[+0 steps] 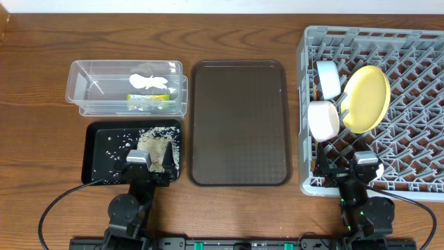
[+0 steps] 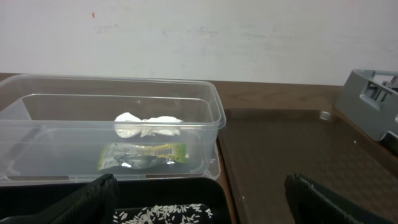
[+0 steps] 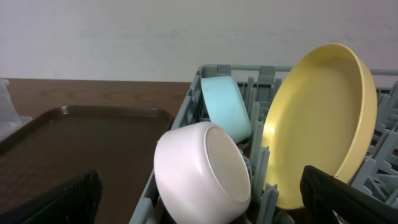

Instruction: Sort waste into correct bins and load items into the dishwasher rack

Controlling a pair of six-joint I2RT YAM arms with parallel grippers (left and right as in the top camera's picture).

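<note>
The clear tub (image 1: 83, 76) at the back left holds the white paper scrap (image 1: 149, 80) and the green-yellow wrapper (image 1: 149, 98); both also show in the left wrist view, the scrap (image 2: 146, 124) and the wrapper (image 2: 143, 155). The black tray (image 1: 104, 160) holds beige rice scraps (image 1: 161, 142). The grey rack (image 1: 416, 55) holds the light-blue bowl (image 1: 327, 78), white bowl (image 1: 322, 119) and yellow plate (image 1: 366, 98) on edge. A wooden chopstick shows at the rack's left side. My left gripper (image 1: 148, 170) is open over the black tray's near edge. My right gripper (image 1: 349, 177) is open at the rack's near left corner, facing the white bowl (image 3: 199, 168).
A large brown serving tray (image 1: 239, 125) lies bare between the bins and the rack. The wooden table shows around everything. A white wall runs along the back. Both arm bases sit at the near table edge.
</note>
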